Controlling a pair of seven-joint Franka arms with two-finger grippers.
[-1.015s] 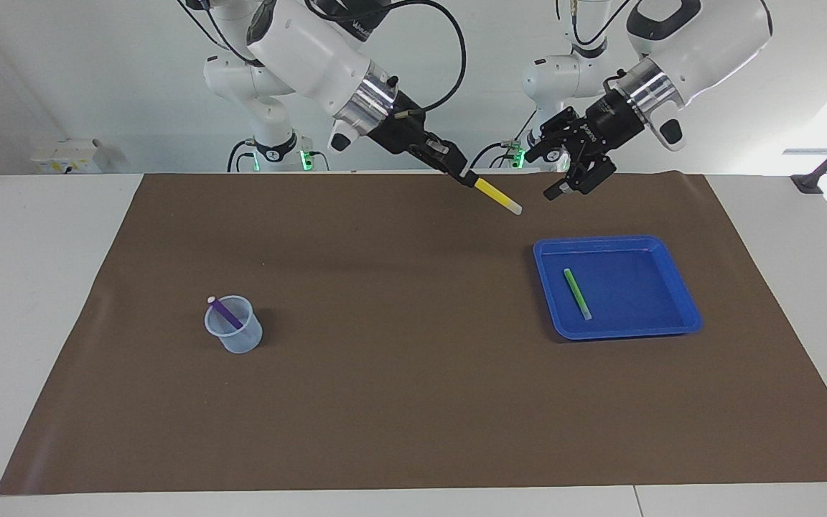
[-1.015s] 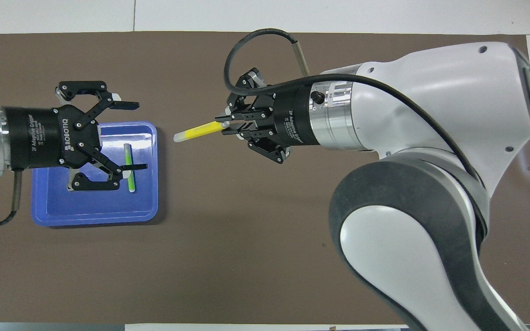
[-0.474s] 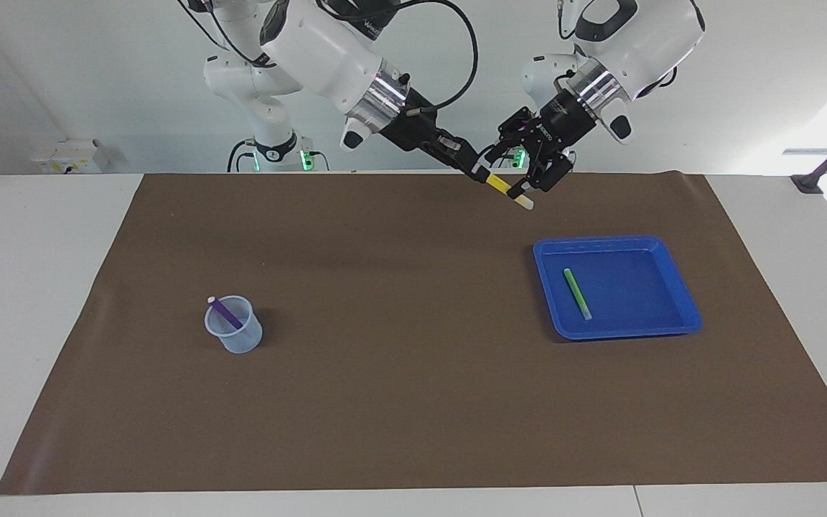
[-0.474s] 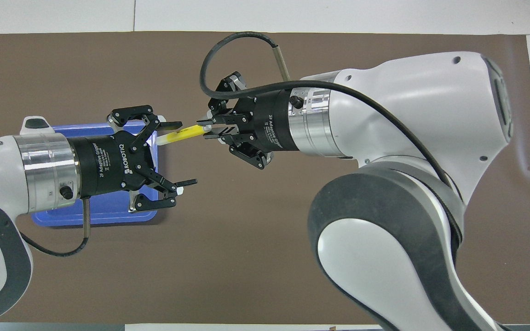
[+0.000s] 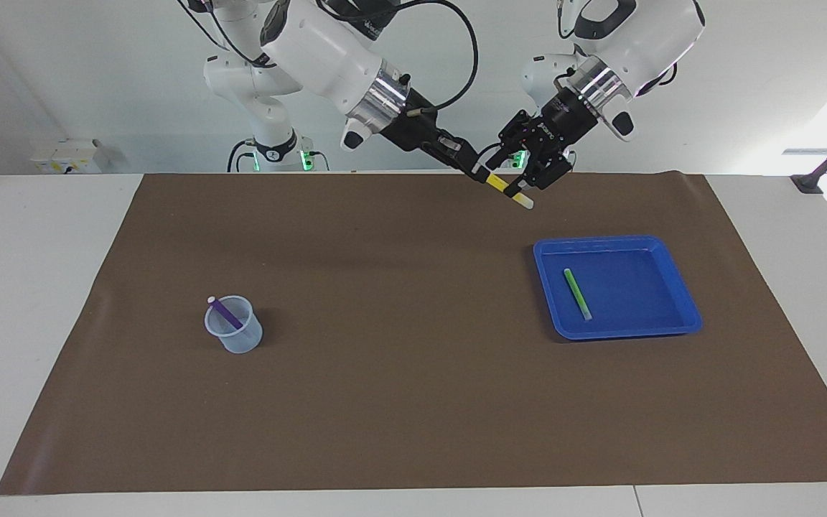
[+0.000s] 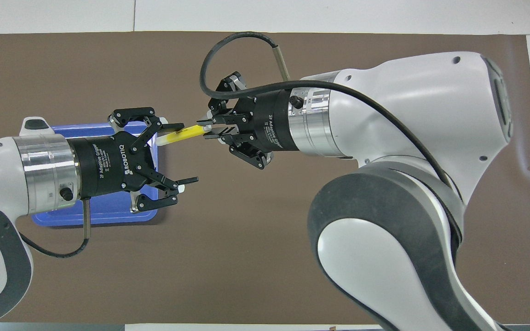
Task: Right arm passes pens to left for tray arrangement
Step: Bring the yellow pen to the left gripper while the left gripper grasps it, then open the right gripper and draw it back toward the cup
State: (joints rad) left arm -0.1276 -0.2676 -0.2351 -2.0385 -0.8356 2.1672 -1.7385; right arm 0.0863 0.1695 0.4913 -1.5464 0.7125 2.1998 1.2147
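Small translucent bluish plastic cup (image 5: 234,334) stands on the brown table mat (image 5: 413,402) toward the right arm's end, with the slim purple pen (image 5: 224,311) leaning inside it, pale tip up above the rim. Right gripper (image 5: 477,174) is raised over the middle of the mat, fingers pinched tight on the back end of the slim yellow pen (image 5: 508,192), which sticks out slanting down, whitish tip toward the left arm's end. Left gripper (image 5: 528,176) is up in the air at the yellow pen's tip; in the overhead view its fingers (image 6: 173,126) are spread wide, one finger at or touching the pen's pale end, the second well apart from it, so the left has no grip on the pen. Shallow glossy blue plastic tray (image 5: 679,316), squarish with a raised rim, sits on the mat toward the left arm's end, about as far from the robots as both grippers. Slim green pen (image 5: 577,293) lies flat in the tray, in the part toward the right arm's end, slightly slanted.
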